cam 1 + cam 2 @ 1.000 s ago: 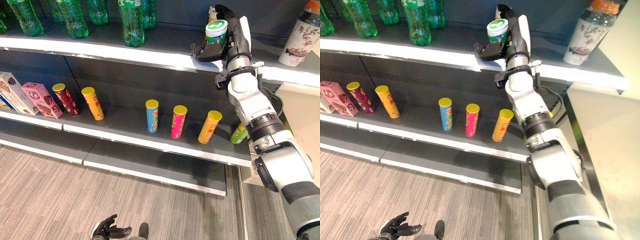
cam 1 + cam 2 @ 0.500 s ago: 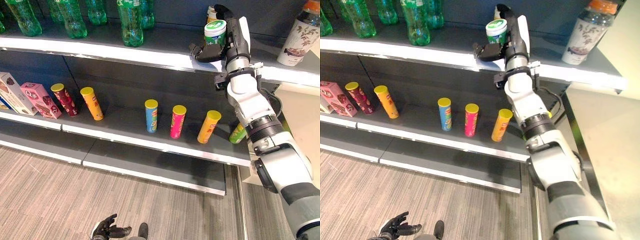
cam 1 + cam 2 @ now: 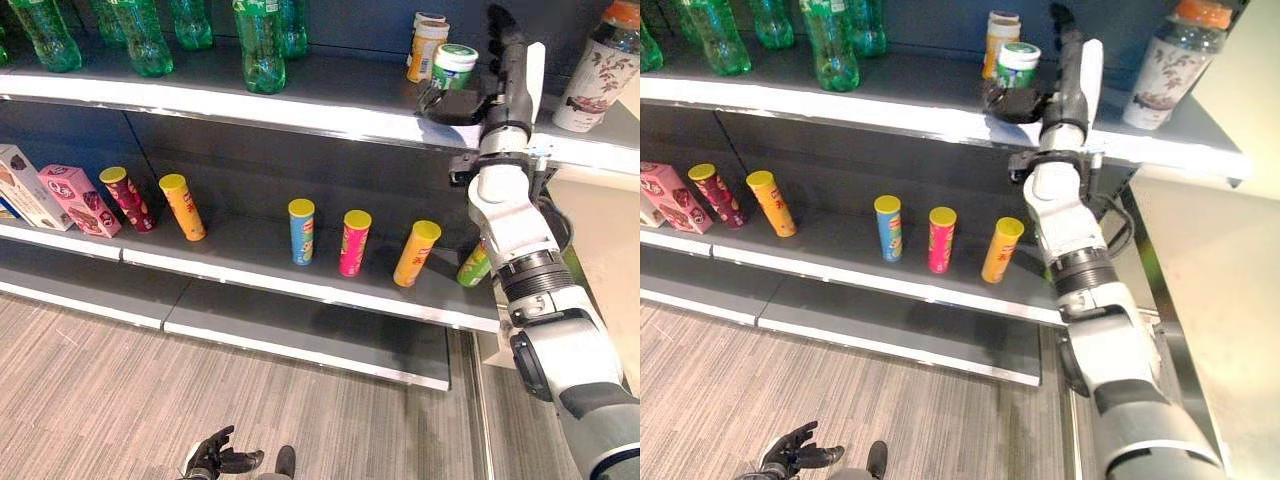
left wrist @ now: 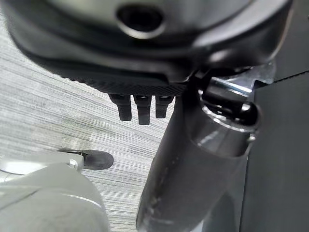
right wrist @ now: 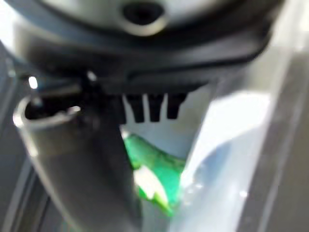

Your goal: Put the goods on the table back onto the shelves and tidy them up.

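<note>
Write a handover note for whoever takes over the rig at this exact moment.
Right hand: raised at the top shelf, beside the green-lidded tub; whether the fingers grip it cannot be told.
Left hand: low over the floor, fingers relaxed, holding nothing.
The tub stands upright on the top shelf, next to a yellow can.
Done: tub brought onto the shelf.
Left: confirm release, withdraw the right hand, fetch and straighten further goods.

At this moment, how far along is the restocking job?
Done: green bottles and tube cans already stand on the shelves. In hand: the right hand sits beside the green-lidded tub on the top shelf, next to a tan can. Left: confirming release; the left hand hangs low by the floor.
</note>
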### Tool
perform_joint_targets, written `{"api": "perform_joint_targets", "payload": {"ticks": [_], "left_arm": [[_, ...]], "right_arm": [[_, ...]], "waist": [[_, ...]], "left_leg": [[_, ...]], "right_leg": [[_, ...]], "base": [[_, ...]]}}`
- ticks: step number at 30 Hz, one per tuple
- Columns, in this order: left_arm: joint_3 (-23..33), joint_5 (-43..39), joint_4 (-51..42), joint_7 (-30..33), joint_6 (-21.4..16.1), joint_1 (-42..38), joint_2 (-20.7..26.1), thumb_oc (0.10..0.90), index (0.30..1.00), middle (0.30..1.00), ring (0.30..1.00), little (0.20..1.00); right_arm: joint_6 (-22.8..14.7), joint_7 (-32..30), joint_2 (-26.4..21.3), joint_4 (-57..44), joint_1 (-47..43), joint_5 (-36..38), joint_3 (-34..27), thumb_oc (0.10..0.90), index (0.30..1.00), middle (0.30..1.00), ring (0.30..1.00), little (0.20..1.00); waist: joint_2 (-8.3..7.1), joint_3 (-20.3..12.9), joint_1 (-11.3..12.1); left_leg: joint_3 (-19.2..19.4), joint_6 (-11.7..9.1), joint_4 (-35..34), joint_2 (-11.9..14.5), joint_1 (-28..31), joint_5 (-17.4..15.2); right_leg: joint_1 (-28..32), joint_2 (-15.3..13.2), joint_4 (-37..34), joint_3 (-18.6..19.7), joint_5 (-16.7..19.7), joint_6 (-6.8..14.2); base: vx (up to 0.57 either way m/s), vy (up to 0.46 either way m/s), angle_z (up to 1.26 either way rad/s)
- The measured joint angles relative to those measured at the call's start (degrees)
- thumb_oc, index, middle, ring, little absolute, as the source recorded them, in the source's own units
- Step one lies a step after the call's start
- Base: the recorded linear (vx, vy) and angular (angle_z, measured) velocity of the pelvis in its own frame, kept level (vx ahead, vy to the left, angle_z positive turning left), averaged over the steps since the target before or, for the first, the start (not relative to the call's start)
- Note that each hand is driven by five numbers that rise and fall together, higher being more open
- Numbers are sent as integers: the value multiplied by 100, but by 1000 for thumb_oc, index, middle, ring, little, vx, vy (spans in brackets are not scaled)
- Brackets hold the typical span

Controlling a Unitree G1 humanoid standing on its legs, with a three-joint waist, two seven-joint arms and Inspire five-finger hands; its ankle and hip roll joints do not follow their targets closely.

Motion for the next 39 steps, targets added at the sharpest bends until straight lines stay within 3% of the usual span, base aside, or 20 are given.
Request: {"api": "perform_joint_targets", "payload": {"ticks": [2,6,11,16,31,39], "left_arm": [[57,-2,4,0,0,17,-11,800,900,900,900,900],[85,-5,75,-3,5,29,-18,800,900,900,900,900],[151,-8,262,-6,32,-7,-21,800,900,900,900,900],[297,-46,266,-6,46,-14,-28,800,900,900,900,900],[319,-45,264,37,54,-21,-45,800,900,900,900,900],[322,-45,264,110,55,-29,-45,800,900,900,900,900]], "right_arm": [[-274,29,-5,-114,117,615,-98,800,900,900,900,900],[-457,143,-28,-181,189,1338,-105,800,900,900,900,900],[-537,444,-24,-272,336,1685,-21,800,900,900,900,900],[-540,743,-24,-444,424,2004,184,800,900,900,900,900],[-390,659,340,-910,677,943,403,800,900,900,900,900],[-313,522,500,-910,725,736,407,800,900,900,900,900]], "waist": [[-57,27,3],[-192,55,-44],[-366,37,-103],[-398,37,-110],[-413,30,-121],[-513,-36,-121]], "left_leg": [[-3,0,0,3,0,0],[6,-1,1,2,0,0],[32,-15,1,15,4,-10],[90,-30,1,36,61,-26],[185,-37,0,63,116,-37],[207,-38,0,63,120,-44]], "right_leg": [[1,5,1,-3,0,0],[-3,8,1,2,0,0],[-19,0,0,34,0,1],[-9,9,1,122,5,-4],[-7,21,2,217,26,-25],[-18,17,2,257,27,-25]], "base": [[0,0,0],[0,0,0],[-1,5,-2],[-11,14,-8],[-5,10,-3],[0,0,0]]}}
